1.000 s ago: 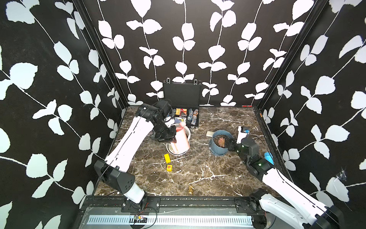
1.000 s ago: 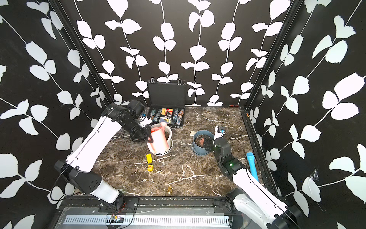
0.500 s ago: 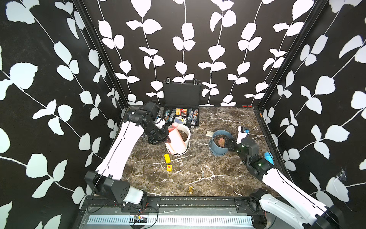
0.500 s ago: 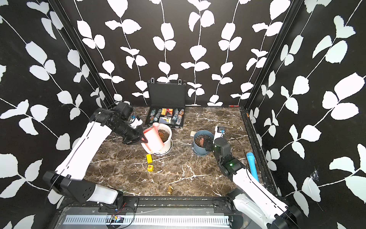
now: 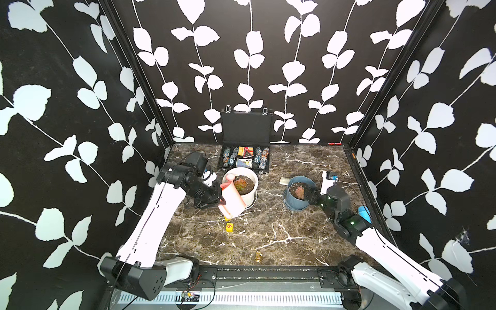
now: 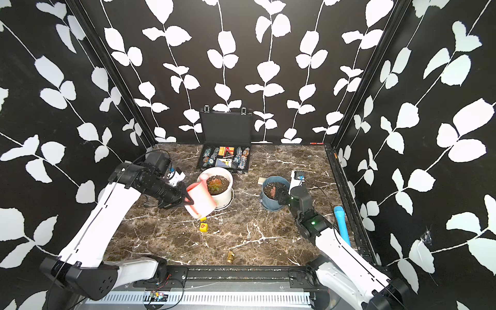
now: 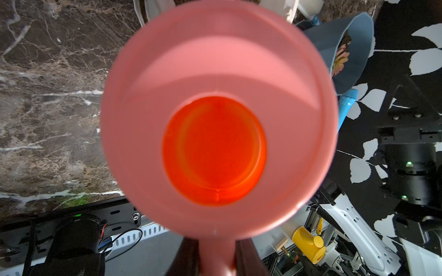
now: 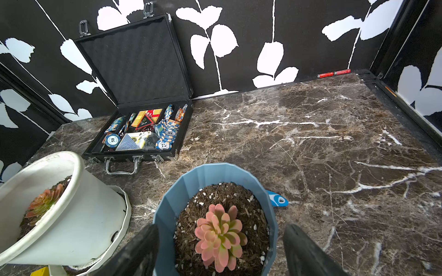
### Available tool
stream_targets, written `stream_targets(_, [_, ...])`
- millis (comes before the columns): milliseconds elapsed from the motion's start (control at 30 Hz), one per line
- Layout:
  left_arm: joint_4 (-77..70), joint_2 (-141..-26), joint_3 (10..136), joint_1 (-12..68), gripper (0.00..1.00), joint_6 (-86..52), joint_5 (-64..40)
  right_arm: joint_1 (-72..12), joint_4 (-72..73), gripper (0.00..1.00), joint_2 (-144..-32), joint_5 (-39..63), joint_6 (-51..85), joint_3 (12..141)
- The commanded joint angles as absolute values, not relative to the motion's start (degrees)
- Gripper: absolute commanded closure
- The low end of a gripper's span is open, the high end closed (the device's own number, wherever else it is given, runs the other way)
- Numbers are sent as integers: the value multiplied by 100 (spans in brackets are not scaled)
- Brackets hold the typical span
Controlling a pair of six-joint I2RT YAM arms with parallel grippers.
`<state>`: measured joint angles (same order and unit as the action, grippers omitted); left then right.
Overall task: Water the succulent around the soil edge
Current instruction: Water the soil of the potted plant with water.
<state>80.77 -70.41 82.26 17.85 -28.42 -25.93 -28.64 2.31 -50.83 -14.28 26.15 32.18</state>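
Left fingers (image 6: 180, 199) are clamping shut on the handle of the pink watering can (image 5: 232, 200). They're holding it off the table (image 5: 268, 236) and tipping it, w/ the spout head (image 5: 229, 178) hanging over the near-left rim of the white pot (image 5: 249, 200).

The succulent (image 5: 239, 184) is sitting approx. mid-pot in dark soil (image 5: 249, 182). The spout is pointing at the soil edge, not the rosette, so the pour is looking already underway. Both top views are showing no stream or wet patch, and the left wrist view is giving only the can's inside, so can't tell if any water is going in.

Prob. midway through the task: the far side and left side at most are covered so far. The rest of the ring, i.e. near side and right side, is waiting.

Further right, a second succulent (image 8: 220, 229) is standing in a blue pot (image 5: 294, 205), well apart from the can. Right fingers (image 8: 143, 251) are standing wide open, straddling that pot w/ a gap showing on one side, gripping nothing.
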Motion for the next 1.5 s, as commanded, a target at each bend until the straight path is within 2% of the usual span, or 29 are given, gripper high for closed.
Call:
stream_targets(0, [7911,-6599,8003,1749,100,-2769,-2686,-2899,409,16,-5027,-1397,2664,3218])
stream_targets(233, [7717,-6106,7363,1749,100,-2756,-2924,-2897,438,16,-5054,-1367,2687,3216])
stream_targets(767, [7763,-5353,6742,1767,100,-2790,-3258,-2894,458,16,-5063,-1366,2675,3208])
stream_targets(900, [7591,-5381,6681,1859,100,-2910,-3280,-2895,457,16,-5063,-1362,2677,3208])
stream_targets(1200, [6926,-5892,6807,2797,100,-3368,-2963,-2893,456,17,-5071,-1373,2666,3213])
stream_targets(1467, [6682,-6427,7244,2959,100,-3335,-2843,-2892,448,16,-5071,-1371,2669,3206])
